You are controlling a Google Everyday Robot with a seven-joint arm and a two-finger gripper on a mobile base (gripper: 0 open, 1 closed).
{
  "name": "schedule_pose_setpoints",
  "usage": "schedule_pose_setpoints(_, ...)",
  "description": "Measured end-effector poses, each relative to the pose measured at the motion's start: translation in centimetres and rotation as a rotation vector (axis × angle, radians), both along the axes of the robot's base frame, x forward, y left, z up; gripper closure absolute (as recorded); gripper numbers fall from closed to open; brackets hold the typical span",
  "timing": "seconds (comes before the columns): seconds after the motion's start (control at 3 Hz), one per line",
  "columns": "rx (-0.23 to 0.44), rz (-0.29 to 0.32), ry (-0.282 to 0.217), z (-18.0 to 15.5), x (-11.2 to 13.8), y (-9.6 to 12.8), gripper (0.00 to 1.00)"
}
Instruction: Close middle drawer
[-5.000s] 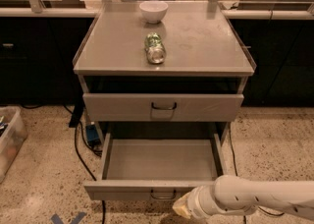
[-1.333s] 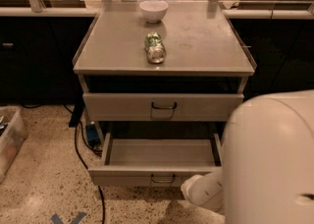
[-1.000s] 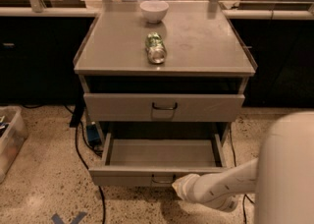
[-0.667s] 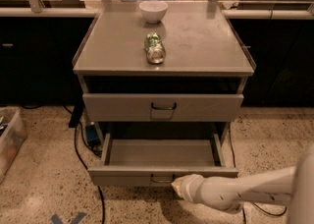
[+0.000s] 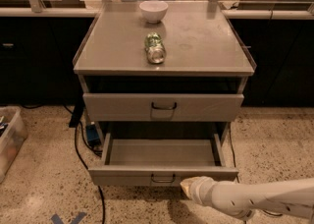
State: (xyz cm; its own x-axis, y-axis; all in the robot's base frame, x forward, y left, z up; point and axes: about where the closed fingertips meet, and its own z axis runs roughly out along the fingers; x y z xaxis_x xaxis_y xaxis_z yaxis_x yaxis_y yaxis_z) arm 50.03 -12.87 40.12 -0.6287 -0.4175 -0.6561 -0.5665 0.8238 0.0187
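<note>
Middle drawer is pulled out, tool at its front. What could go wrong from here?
1. The tool sits low by the middle drawer front, right of the handle; an off-centre push may skew and jam it.
2. That low, it could slip under the front edge.
3. The can lies on its side on the cabinet top; a slam might roll it.

The middle drawer (image 5: 127, 175) sits further in than five seconds ago. Its front is closer to the cabinet (image 5: 206, 46) and less of its floor shows, though it remains partly open; over the last second it hardly shifts. The gripper (image 5: 189, 187), which was lower and nearer then, is now up at the drawer front, just right of the dark loop handle (image 5: 163, 179). The bulky white arm (image 5: 265, 198) that filled the right side a second ago has swung down, and only a slim forearm reaches in from the near right.
</note>
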Motion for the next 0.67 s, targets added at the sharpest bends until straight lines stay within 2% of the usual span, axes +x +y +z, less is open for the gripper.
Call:
schedule_pose_setpoints(0.33,-0.014,-0.005,-0.044,0.1,1.7,-0.1,1.0)
schedule_pose_setpoints(0.67,-0.003,-0.038,-0.083,0.2,3.3,-0.8,1.0)
